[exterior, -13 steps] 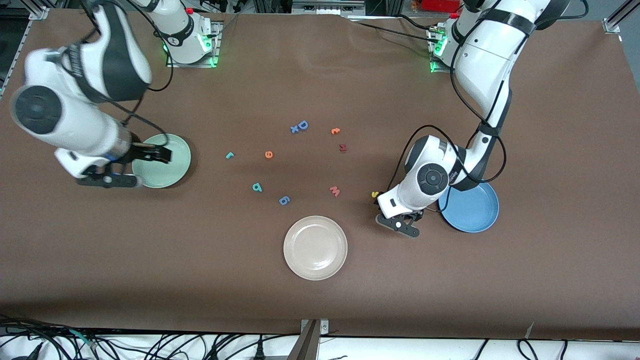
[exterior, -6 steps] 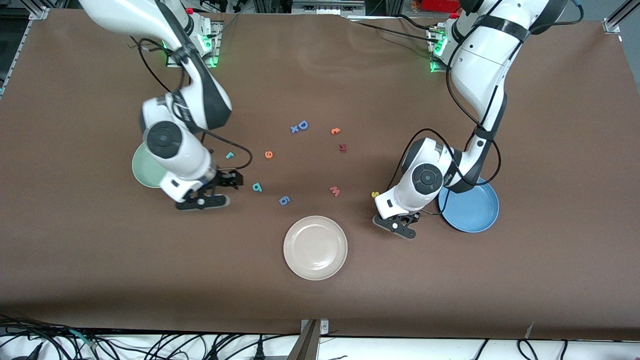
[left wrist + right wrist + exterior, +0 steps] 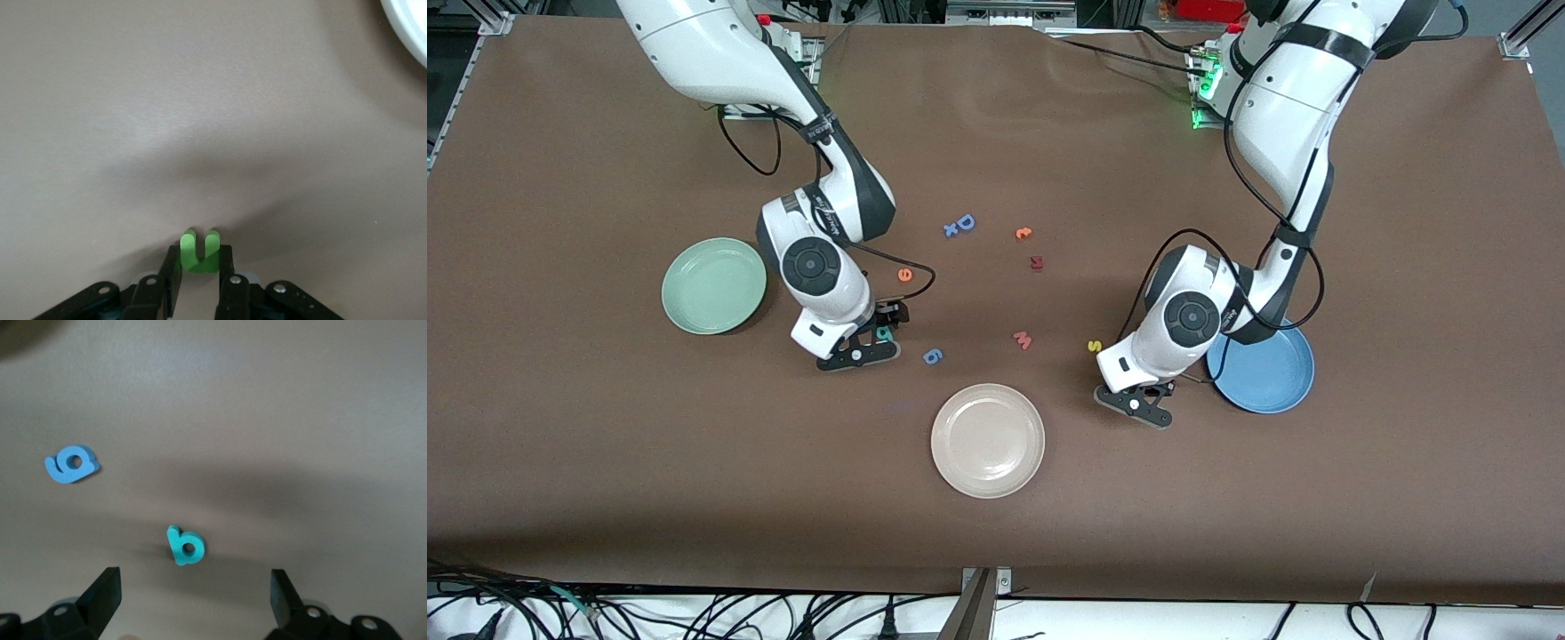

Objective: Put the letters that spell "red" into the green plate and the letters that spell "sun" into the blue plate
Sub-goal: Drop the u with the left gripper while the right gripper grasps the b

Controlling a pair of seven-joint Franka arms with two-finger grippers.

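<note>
Front view shows two white arms reaching over a brown table (image 3: 569,444). The left gripper (image 3: 200,283) is low over the table between the yellow "s" (image 3: 1094,346) and the blue plate (image 3: 1272,378). Its fingers are squeezed tight on the green "u" shape (image 3: 199,251), which pokes out from between the two black tips. The blue plate has nothing in it.

The right gripper (image 3: 193,590) is down over the teal "d" (image 3: 185,545). Its fingers stand wide apart, one on each side of the letter, and they do not touch it. A small blue letter (image 3: 72,465) lies near the teal "d" on the table.

The orange "e" (image 3: 905,275) lies beside the right arm, farther from the front camera than the teal "d". The green plate (image 3: 713,285) sits toward the right arm's end of the table and is bare inside. A beige plate (image 3: 987,439) is nearest the front camera, in the middle. A pink "w" (image 3: 1022,339) lies near the yellow "s". A bigger blue "D" (image 3: 963,222) lies farther up the table.
</note>
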